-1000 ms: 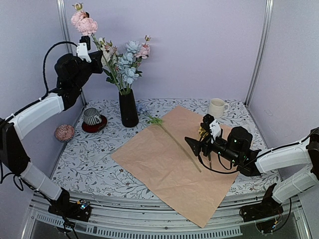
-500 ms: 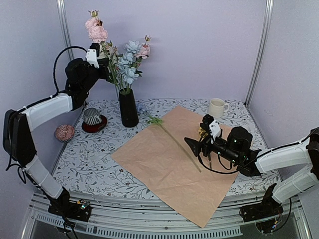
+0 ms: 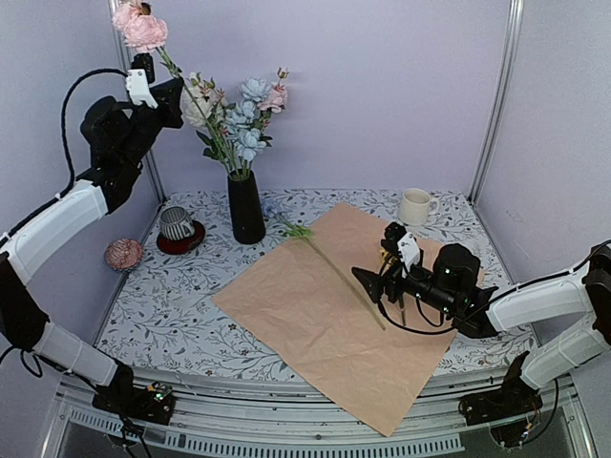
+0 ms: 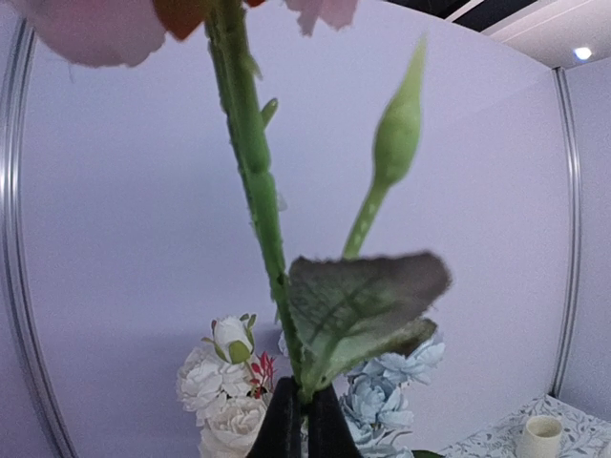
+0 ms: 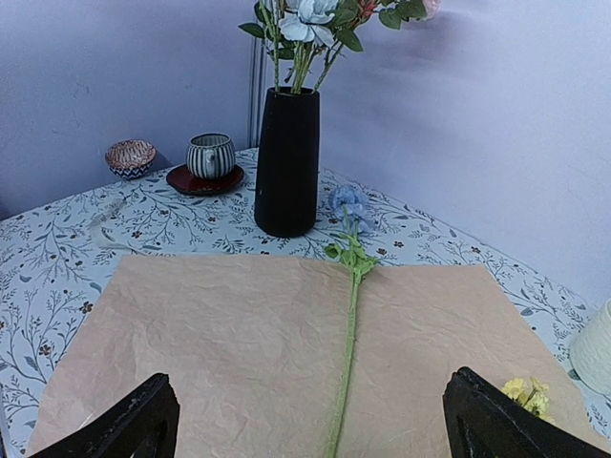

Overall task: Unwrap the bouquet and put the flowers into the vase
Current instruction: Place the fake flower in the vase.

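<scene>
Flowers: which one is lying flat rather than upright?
The pale blue flower, stem flat across the tan paper. A yellow one lies there too. The rest stand in the black vase; the left gripper holds the pink flower aloft.

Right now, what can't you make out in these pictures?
Left wrist view: the held pink flower is blurred and cut off by the top edge.
Right wrist view: the loose stem runs off the bottom edge, and the mug is cut by the right edge.

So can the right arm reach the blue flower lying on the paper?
Probably yes. The right pincer is open and sits low over the paper, with the blue flower lying stem-first right in front of it. Nothing is in between.
</scene>
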